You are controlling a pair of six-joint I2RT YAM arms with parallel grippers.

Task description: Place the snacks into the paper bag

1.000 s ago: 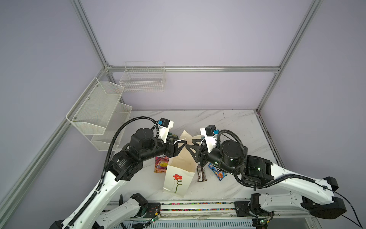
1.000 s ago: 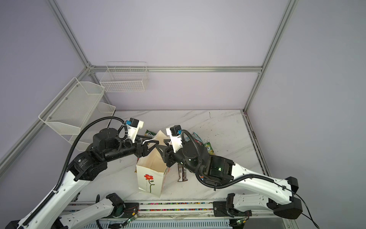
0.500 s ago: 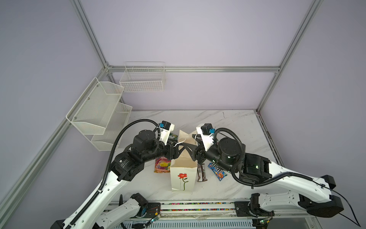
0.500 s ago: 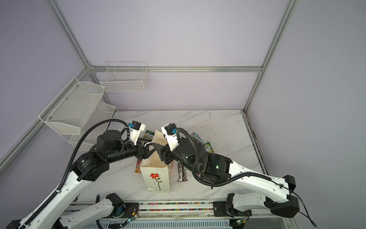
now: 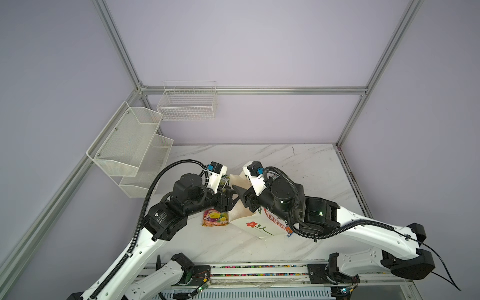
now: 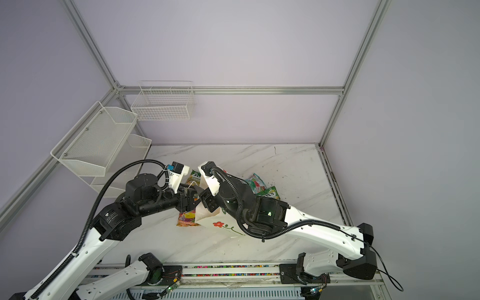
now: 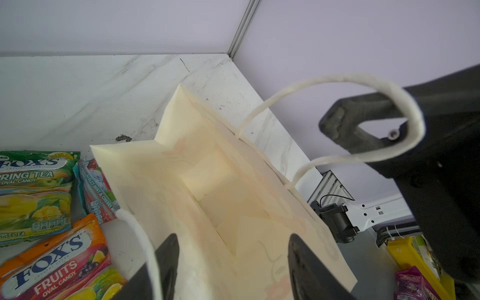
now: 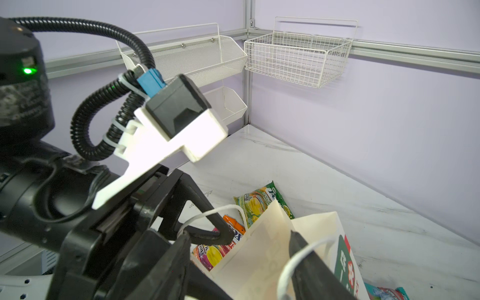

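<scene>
Since a second ago the paper bag (image 5: pixel 250 224) has been swinging its base toward the right arm, and it is now leaning instead of standing square. Whether it is touching the counter (image 5: pixel 298 166) cannot be told.

Starting at the left, a green pouch (image 7: pixel 33 192), a teal pouch (image 7: pixel 97 192) and the orange-purple pouch (image 5: pixel 215 218) are lying flat just beside the bag, on the left arm's side. The left end effector (image 7: pixel 232 237) is hanging near that last pouch with its jaws standing wide, clamping nothing. One of its fingers (image 8: pixel 200 200) is hooking a cord handle (image 8: pixel 228 206).

Between the arms the bag's mouth is gaping upward, its long axis tilting down toward the right arm. Only the folded bottom is showing inside, so seemingly no snack is in yet.

The right end effector (image 8: pixel 239 235) is likewise spreading open and gripping nothing, with one finger (image 7: pixel 342 117) carrying the other cord handle (image 7: pixel 337 77). Farther right, a second teal pouch (image 6: pixel 255 183) and a second green pouch (image 6: pixel 270 194) are lying behind the right arm.

The left arm is sitting nearer the closest snack, but the cord is looping its finger. That is likely standing in the way, since a careless pull could drag the bag over.
</scene>
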